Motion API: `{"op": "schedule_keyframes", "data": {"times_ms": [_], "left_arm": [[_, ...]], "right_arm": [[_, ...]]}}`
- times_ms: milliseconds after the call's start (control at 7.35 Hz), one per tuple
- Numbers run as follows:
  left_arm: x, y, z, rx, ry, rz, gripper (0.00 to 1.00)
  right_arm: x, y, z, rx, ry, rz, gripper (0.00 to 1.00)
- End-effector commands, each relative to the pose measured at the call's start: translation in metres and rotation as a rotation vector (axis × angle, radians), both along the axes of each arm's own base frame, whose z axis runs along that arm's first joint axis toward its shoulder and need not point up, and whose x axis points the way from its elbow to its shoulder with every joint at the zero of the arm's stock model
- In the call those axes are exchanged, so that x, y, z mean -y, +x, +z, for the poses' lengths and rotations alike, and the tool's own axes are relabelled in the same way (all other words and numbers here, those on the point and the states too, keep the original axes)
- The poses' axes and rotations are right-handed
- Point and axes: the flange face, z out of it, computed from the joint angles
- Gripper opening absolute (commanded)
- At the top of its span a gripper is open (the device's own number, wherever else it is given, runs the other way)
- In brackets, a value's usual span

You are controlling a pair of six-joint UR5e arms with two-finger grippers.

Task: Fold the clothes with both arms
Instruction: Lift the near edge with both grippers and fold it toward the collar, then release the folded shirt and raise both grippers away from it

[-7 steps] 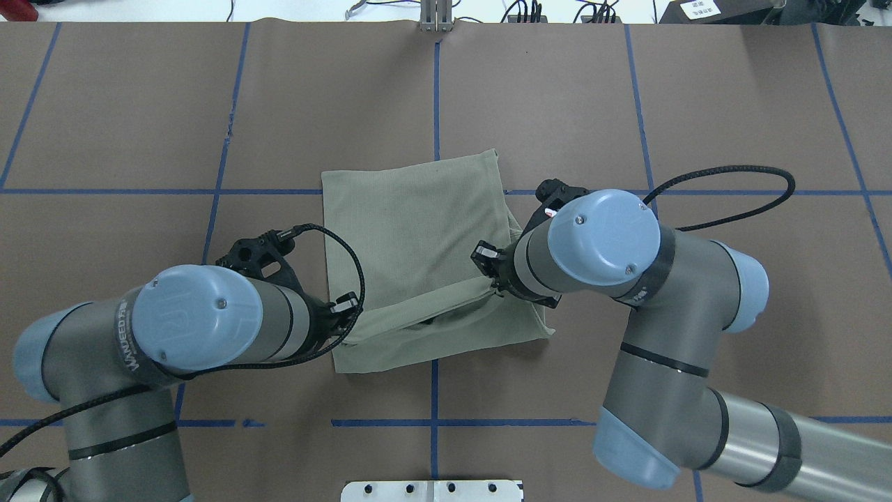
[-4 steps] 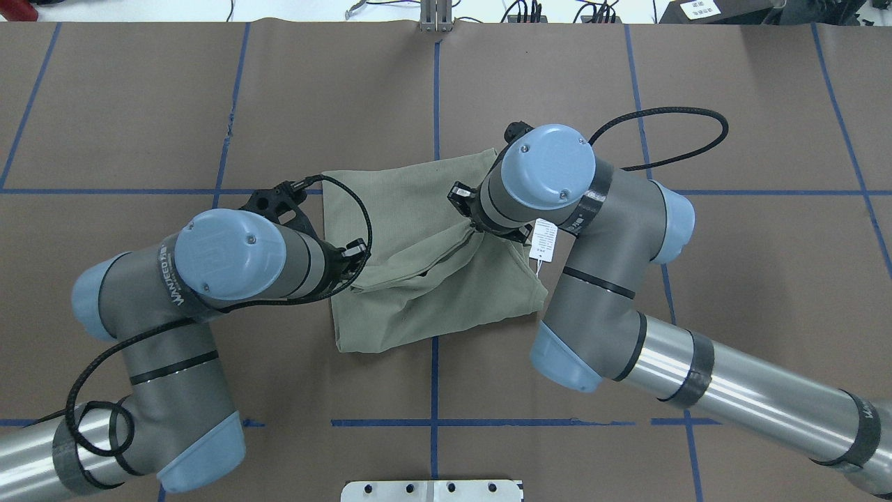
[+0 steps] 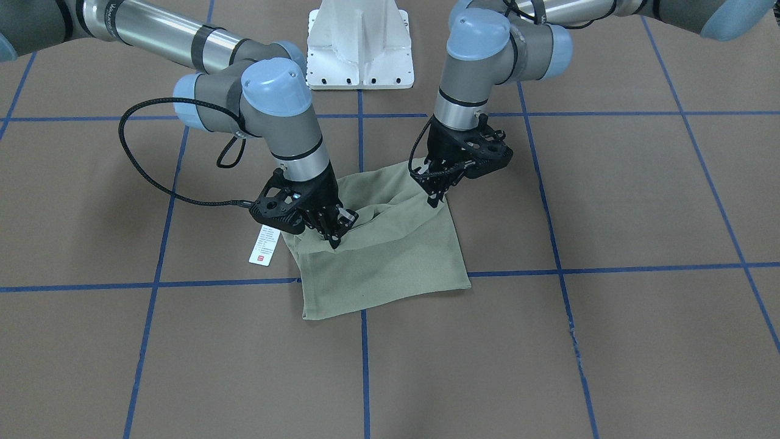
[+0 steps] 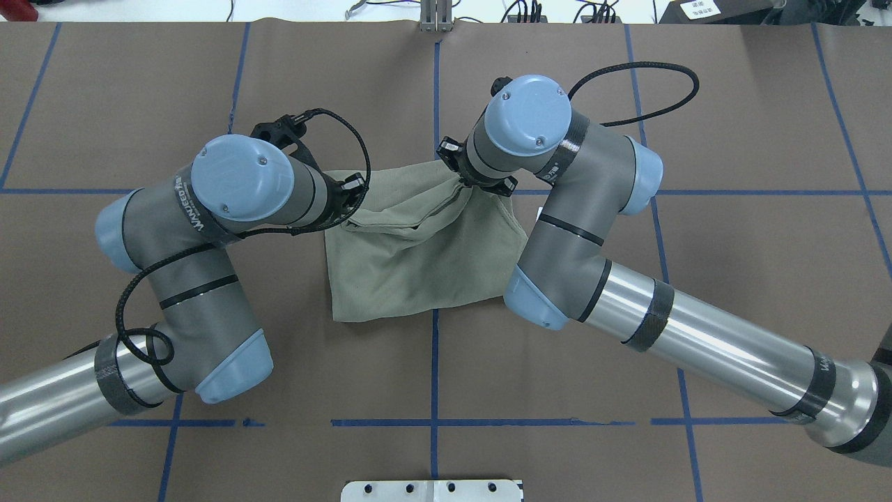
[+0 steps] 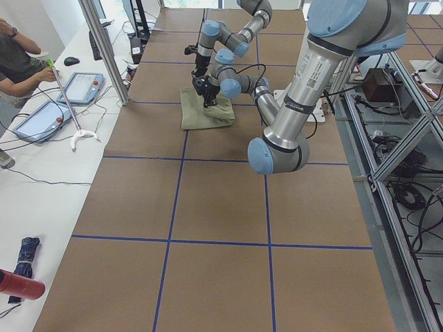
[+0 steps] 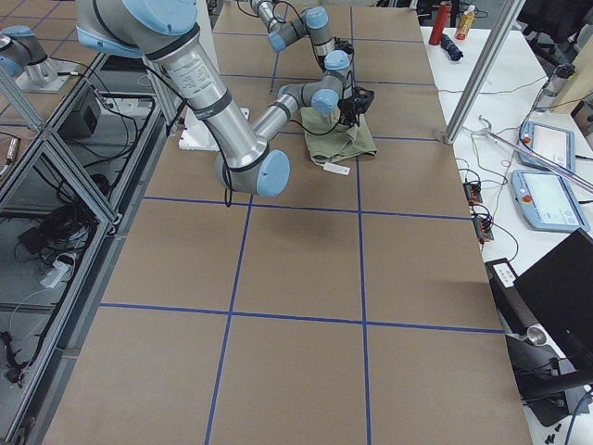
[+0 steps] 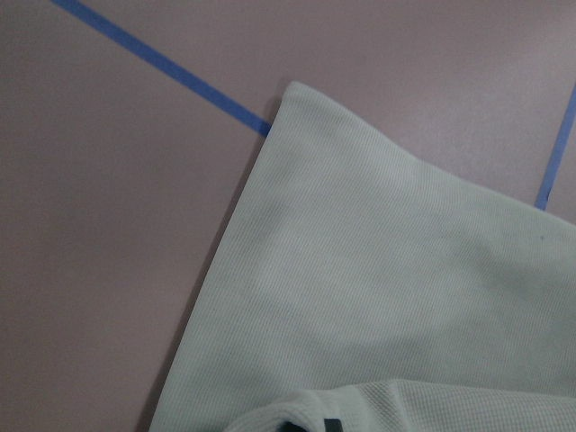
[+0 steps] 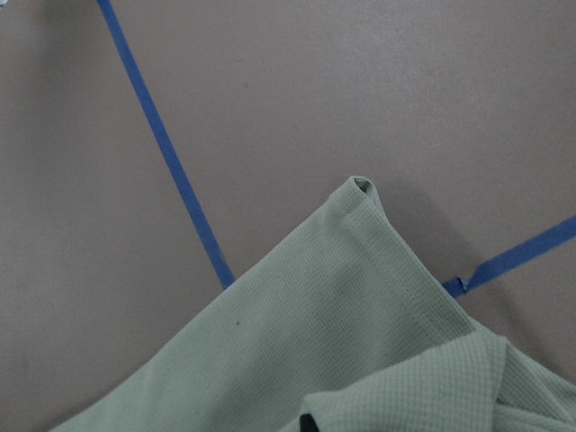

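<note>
The sage-green shirt (image 4: 418,268) lies folded on the brown table (image 4: 732,139), also seen in the front view as the shirt (image 3: 390,268). My left gripper (image 3: 434,199) is shut on one raised corner of its upper layer. My right gripper (image 3: 334,241) is shut on the other corner. The pinched edge sags between them above the lower layer. From overhead the wrists cover the fingers of the left gripper (image 4: 350,213) and right gripper (image 4: 460,184). A white hang tag (image 3: 264,246) with a red mark dangles beside the right gripper. Both wrist views show the shirt (image 7: 378,306) (image 8: 360,360) below.
Blue tape lines (image 4: 435,90) grid the table. The white pedestal base (image 3: 359,42) stands at the robot's edge. Black cables (image 4: 648,77) loop off both wrists. In the left side view a person (image 5: 15,55) sits at a white bench with tablets (image 5: 82,86).
Both arms have swung away from the robot toward the table's far side, carrying the pinched shirt edge over the lower layer. The visible shirt outline has shortened.
</note>
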Motion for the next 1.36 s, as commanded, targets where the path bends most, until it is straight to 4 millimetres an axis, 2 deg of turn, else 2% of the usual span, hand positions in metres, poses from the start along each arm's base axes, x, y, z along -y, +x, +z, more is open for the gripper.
{"op": "schedule_keyframes", "data": {"times_ms": [0, 136, 272, 408, 544, 816, 952, 1088, 1224], "left_arm": [[0.020, -0.001, 0.011, 0.008, 0.007, -0.015, 0.00], [0.036, -0.005, 0.011, 0.011, -0.004, -0.029, 0.00], [0.072, 0.001, 0.007, 0.025, 0.019, -0.045, 0.95], [0.106, -0.002, 0.009, 0.075, 0.058, -0.037, 1.00], [0.124, -0.011, 0.024, 0.103, 0.082, -0.035, 1.00], [0.147, -0.023, 0.053, 0.111, 0.096, -0.055, 1.00], [0.155, -0.041, 0.063, 0.114, 0.100, -0.016, 1.00], [0.161, -0.070, 0.081, 0.117, 0.102, 0.041, 1.00], [0.159, -0.106, 0.094, 0.134, 0.146, 0.071, 1.00]], "right_arm": [[0.010, -0.001, -0.004, -0.003, -0.002, 0.009, 0.00], [0.036, -0.012, -0.011, -0.024, -0.023, 0.022, 0.00], [0.063, -0.021, -0.013, -0.052, -0.047, 0.034, 0.40], [0.083, -0.017, -0.002, -0.062, -0.013, 0.029, 0.99], [0.091, -0.017, 0.009, -0.077, -0.009, 0.027, 1.00], [0.098, -0.007, 0.010, -0.069, -0.020, 0.023, 1.00], [0.109, 0.008, 0.012, -0.068, -0.009, -0.007, 1.00], [0.120, 0.025, 0.017, -0.073, 0.013, -0.043, 1.00], [0.136, 0.051, 0.032, -0.096, 0.037, -0.085, 1.00]]}}
